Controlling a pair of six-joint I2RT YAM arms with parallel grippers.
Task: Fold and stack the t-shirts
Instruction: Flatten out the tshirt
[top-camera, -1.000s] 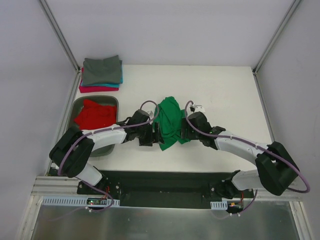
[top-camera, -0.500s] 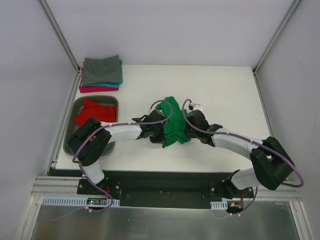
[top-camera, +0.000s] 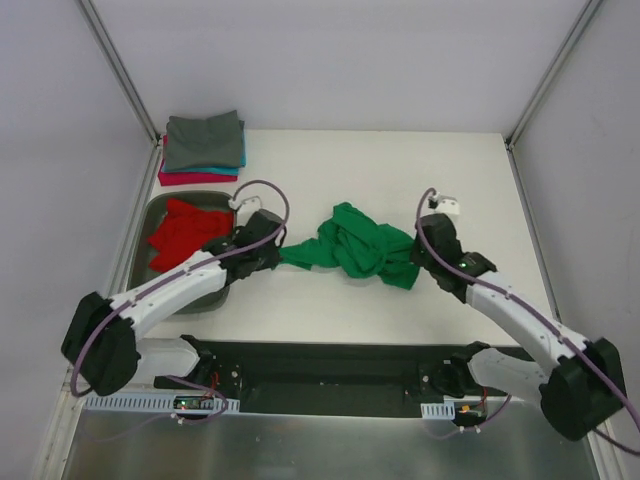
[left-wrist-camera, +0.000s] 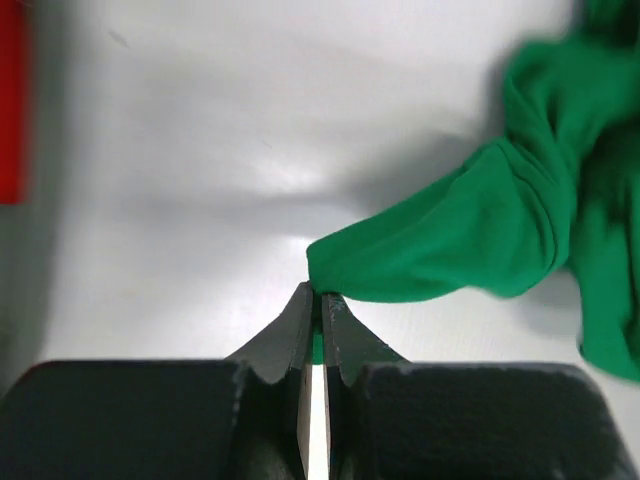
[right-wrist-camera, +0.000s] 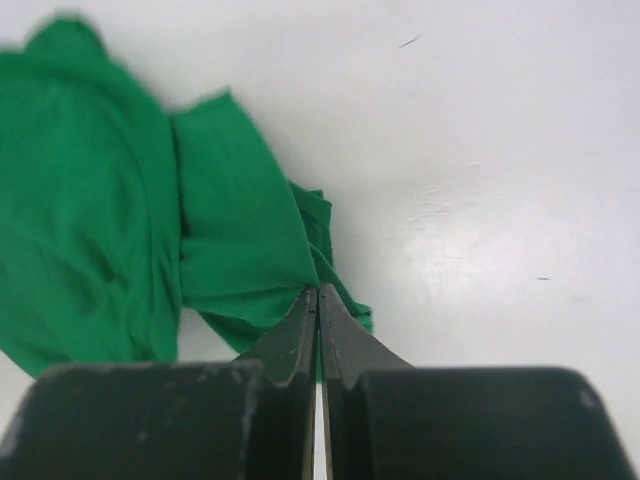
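Observation:
A crumpled bright green t-shirt (top-camera: 352, 250) lies stretched across the middle of the white table. My left gripper (top-camera: 272, 252) is shut on its left end (left-wrist-camera: 430, 250), a thin pinch of cloth between the tips. On the other side my right gripper (top-camera: 420, 256) is shut on the shirt's right edge (right-wrist-camera: 235, 250). A red t-shirt (top-camera: 186, 232) lies bunched in the grey metal tray (top-camera: 222, 200) at the left. Folded grey, teal and pink-magenta t-shirts (top-camera: 204, 142) sit stacked at the back left.
The tray stands partly beneath my left arm. White walls and metal posts (top-camera: 122, 72) close in the table's back and sides. The arm bases sit on a black plate (top-camera: 330, 370) at the near edge.
Both grippers closed on the green t-shirt and pulled apart, the left leftwards and the right rightwards. The shirt went from a narrow bunch to a wider stretched shape.

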